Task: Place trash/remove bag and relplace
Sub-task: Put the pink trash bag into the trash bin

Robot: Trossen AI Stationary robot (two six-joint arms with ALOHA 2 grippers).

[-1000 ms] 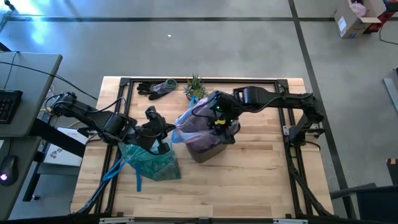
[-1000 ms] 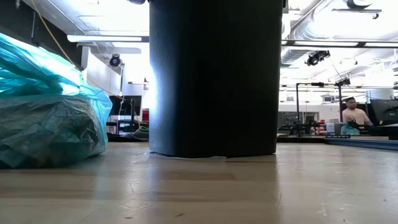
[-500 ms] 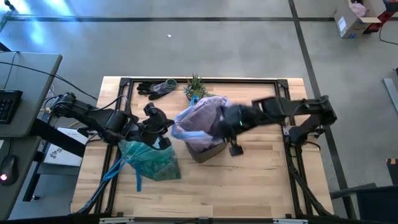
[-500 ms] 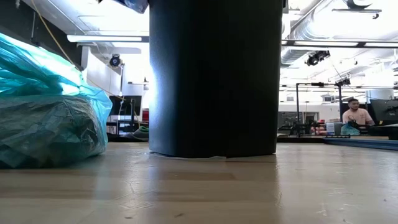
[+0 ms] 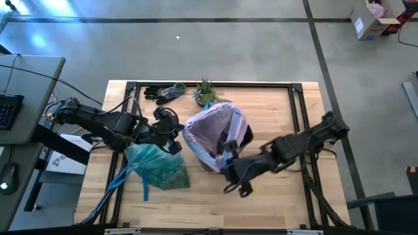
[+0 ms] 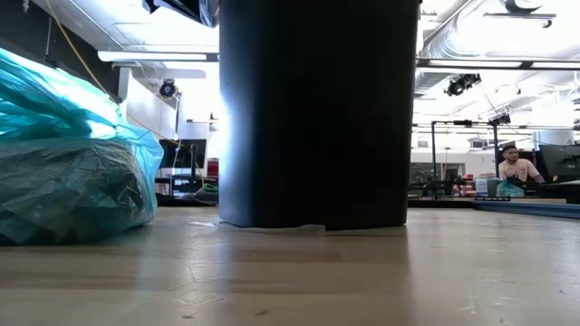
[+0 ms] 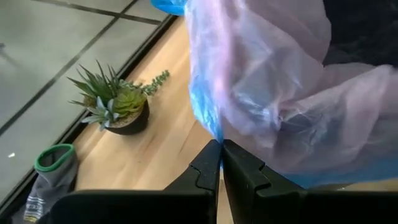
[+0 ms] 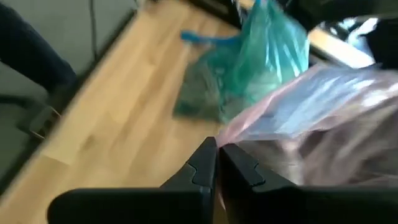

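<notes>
1. We take the black bin [image 5: 230, 149] at table centre as our landmark; a pale pink bag [image 5: 212, 130] is draped over its mouth.
2. Left gripper [image 5: 175, 132] sits just left of the bin, fingers pinched fully together on the pink bag's edge [image 7: 214, 134].
3. Right gripper [image 5: 230, 171] is at the bin's front side, fingers closed tight, gripping the pink bag's rim [image 8: 227, 138].
4. The teal bag [image 5: 157, 168] lies bunched on the table [image 5: 274, 202] left-front of the bin, blue ties trailing; contents not visible.
5. Small plant [image 5: 204, 89] and dark gloves [image 5: 163, 92] sit behind the bin.
</notes>
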